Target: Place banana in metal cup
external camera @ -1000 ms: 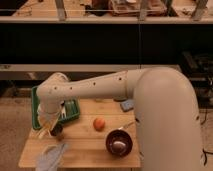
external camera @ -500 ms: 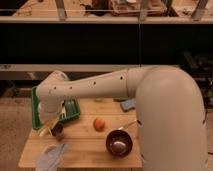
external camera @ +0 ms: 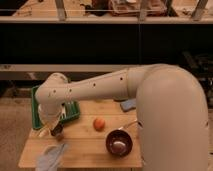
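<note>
- Over the table's (external camera: 95, 147) left edge, the white arm reaches down and its gripper (external camera: 52, 127) hangs just above the metal cup (external camera: 58, 133).
- Gripper fingers are closed on the banana (external camera: 45, 132), a pale sliver pointing down-left, touching or nearly touching the cup's left rim; which one is unclear.
- Behind the arm, a green tray (external camera: 72, 111) sits at the far left corner.
- An orange fruit (external camera: 99, 123) lies mid-table, well apart from the cup.
- A dark purple bowl (external camera: 119, 143) stands near the front right edge; crumpled pale blue material (external camera: 51, 156) lies at the front left corner.
</note>
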You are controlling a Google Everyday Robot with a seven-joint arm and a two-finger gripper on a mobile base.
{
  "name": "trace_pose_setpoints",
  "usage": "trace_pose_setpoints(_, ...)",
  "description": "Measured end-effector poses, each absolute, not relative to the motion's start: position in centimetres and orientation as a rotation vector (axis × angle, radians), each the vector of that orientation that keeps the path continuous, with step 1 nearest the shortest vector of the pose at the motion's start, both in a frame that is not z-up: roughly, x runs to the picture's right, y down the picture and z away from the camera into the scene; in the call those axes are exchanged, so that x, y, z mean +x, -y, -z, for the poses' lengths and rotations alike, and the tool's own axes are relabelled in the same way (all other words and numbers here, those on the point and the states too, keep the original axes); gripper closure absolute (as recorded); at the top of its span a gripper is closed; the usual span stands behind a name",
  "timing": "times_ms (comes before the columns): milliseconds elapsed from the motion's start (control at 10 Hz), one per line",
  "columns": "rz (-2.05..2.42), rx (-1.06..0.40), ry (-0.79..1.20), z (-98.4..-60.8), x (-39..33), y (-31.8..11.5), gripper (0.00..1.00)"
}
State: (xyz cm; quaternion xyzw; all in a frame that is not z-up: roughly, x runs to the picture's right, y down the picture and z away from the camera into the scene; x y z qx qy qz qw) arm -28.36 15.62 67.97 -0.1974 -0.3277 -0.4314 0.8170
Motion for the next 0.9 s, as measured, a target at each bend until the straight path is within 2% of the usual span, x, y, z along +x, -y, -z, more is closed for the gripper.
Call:
trace_pose_setpoints(400,0.921,-0.442,0.682,-69.8,-28.6,-17.5,1.00)
trace_pose_setpoints(900,0.894,-0.457,0.680,-70.9,-28.1,-17.7,1.00)
